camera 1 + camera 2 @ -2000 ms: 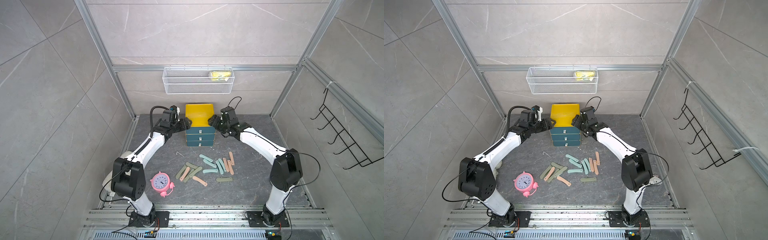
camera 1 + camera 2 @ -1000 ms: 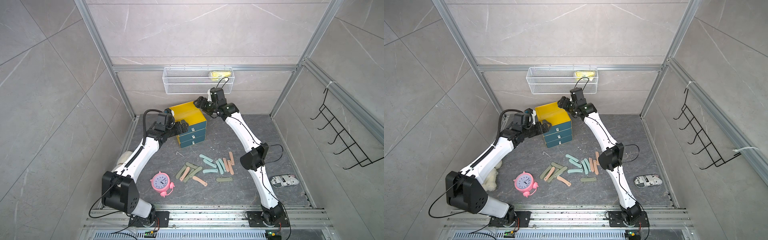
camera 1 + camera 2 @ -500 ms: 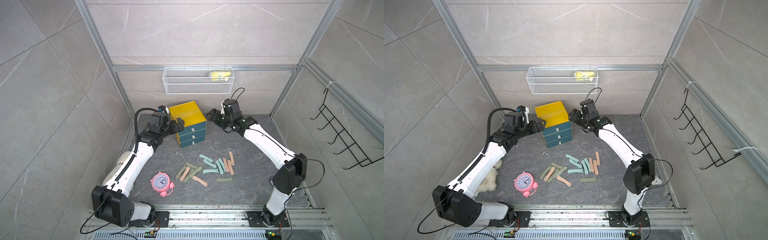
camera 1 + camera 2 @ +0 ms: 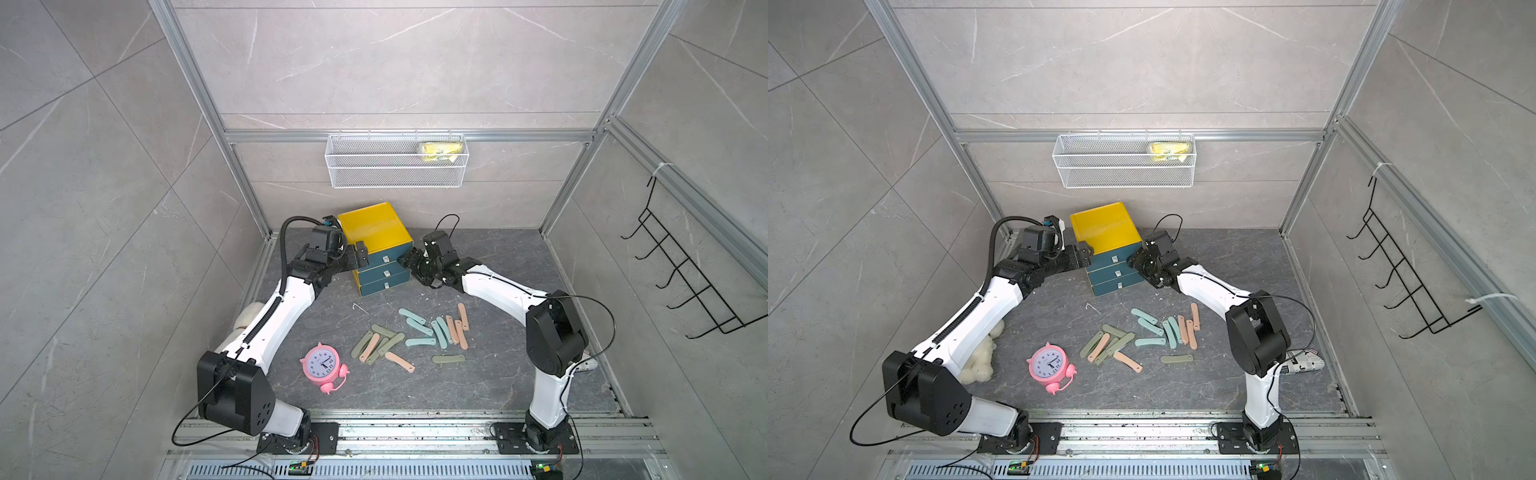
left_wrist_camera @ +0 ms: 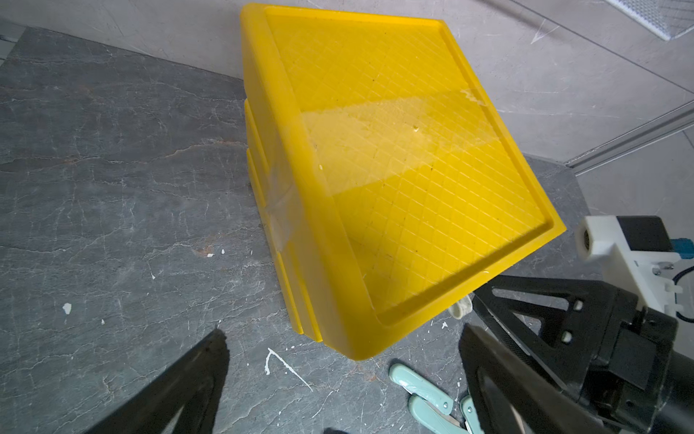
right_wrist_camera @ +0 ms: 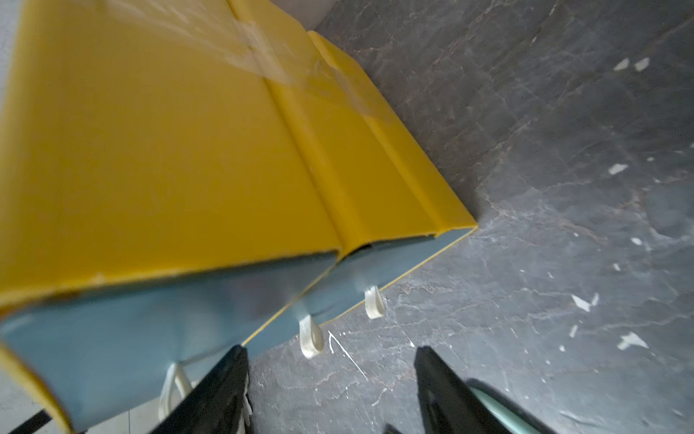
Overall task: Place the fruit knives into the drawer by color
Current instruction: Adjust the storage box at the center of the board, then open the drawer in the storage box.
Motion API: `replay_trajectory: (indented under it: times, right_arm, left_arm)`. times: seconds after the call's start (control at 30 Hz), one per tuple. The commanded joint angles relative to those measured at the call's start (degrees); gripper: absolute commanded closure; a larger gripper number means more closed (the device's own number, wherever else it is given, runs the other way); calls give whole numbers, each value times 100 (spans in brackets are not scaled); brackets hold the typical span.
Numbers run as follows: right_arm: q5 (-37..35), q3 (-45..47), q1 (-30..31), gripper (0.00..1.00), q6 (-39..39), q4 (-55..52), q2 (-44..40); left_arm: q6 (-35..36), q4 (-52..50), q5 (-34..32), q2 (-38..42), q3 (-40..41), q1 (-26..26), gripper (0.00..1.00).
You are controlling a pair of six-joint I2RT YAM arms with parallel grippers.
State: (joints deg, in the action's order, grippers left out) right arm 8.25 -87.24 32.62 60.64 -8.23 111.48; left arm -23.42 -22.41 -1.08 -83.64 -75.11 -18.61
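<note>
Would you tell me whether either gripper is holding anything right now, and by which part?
Nothing is held: the left gripper and right gripper both stand open beside the drawer.

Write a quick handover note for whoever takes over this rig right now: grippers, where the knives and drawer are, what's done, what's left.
Left gripper: open, empty, at a front corner of the drawer chest.
Right gripper: open, empty, at the chest's front on the other side.
Fruit knives: those in view lie loose on the floor in front of the chest, with pink, green and teal mixed.
Done: nothing visibly sorted; all three drawers are shut.
Left: open the drawers and place the knives, one color per drawer.
</note>
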Motion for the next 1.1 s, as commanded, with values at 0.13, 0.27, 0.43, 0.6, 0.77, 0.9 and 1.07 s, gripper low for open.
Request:
replay_trajectory:
  times: [0.13,0.27,0.43,0.6,0.77,0.9,1.07]
  right_arm:
    - [-276,-686,-32,27,262,260,405]
    - [-115,-1170,-67,28,220,33,607]
    - [10,-333,19,32,608,1049,215]
    - [99,341,46,35,1051,1974,26]
    - [158,344,152,42,1168,2268,155]
    - [55,608,226,42,1233,2690,52]
    - [125,481,250,43,1375,2735,227]
  left_arm:
    - [153,-56,-32,-177,-416,59,1]
    - [142,2,-41,-205,-521,77,1]
    - [62,128,82,-329,-693,191,0]
    - [-43,167,258,-603,-851,324,0]
    - [-82,185,332,-728,-874,402,0]
    - [-75,154,337,-777,-855,435,1]
    - [-123,183,387,-845,-838,470,1]
